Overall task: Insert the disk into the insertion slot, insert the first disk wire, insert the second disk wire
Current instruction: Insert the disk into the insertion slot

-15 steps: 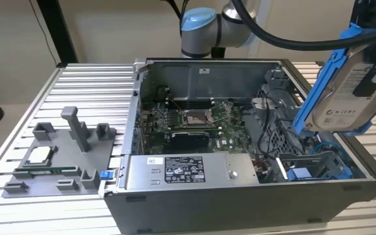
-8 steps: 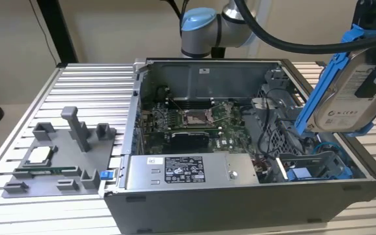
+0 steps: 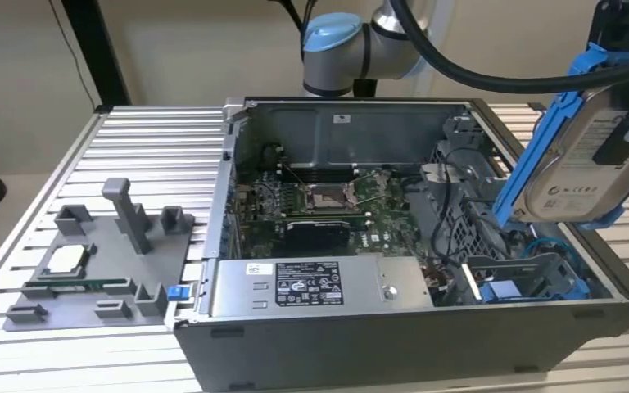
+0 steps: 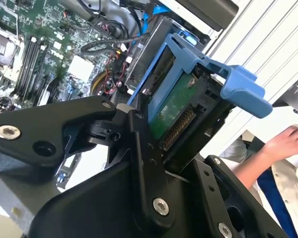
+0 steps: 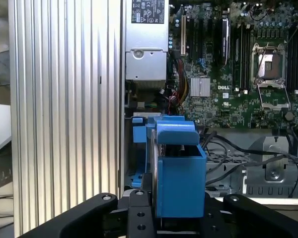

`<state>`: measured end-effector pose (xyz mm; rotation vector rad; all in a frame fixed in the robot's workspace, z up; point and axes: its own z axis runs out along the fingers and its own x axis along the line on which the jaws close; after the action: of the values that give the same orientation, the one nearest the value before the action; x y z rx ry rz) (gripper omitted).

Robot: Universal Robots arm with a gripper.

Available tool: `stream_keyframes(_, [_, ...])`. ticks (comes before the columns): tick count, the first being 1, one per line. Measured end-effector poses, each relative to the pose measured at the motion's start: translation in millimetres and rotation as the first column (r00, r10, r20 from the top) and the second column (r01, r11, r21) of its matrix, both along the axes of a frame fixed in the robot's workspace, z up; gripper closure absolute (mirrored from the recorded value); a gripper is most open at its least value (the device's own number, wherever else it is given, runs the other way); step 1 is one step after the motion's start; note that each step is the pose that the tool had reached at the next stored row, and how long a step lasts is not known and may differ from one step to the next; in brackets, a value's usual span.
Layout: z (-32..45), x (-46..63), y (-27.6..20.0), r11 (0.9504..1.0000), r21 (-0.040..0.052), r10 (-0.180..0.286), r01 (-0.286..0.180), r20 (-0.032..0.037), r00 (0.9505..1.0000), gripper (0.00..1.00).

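The tool [image 3: 624, 146] is clamped on the disk [image 3: 572, 172]. Black fingers [image 4: 139, 144] press on both of its broad faces.

The disk hangs in the air above the PC case [image 3: 402, 327], over the case's end at the exterior view's right. It is tilted, with the labelled face towards the camera. It touches no part of the case. Its blue carrier frame [image 3: 544, 139] runs along the edges of the disk.

In the second wrist view, the green circuit-board side of the disk [image 4: 175, 106] and its connector row show between the fingers.

The insertion slot [image 3: 527, 270] sits inside the PC case at the near corner on the exterior view's right, below the disk and apart from it. The disk is not yet in it.

Also inside the case:
- The motherboard [image 3: 326, 205] lies on the case floor.
- A grey box with a white sticker [image 3: 304, 286] runs along the near wall.

A grey fixture tray [image 3: 85, 270] lies on the slatted tabletop [image 3: 151, 139], beside the case at the exterior view's left.

A person's hand [image 4: 288, 141] shows beyond the case in the second wrist view.
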<state>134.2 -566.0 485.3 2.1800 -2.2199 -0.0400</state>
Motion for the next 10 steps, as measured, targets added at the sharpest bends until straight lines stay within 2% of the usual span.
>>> stream_keyframes(10, [-8.0,0.0,0.0,1.0,-0.0001,0.0,0.0,0.0,1.0,1.0])
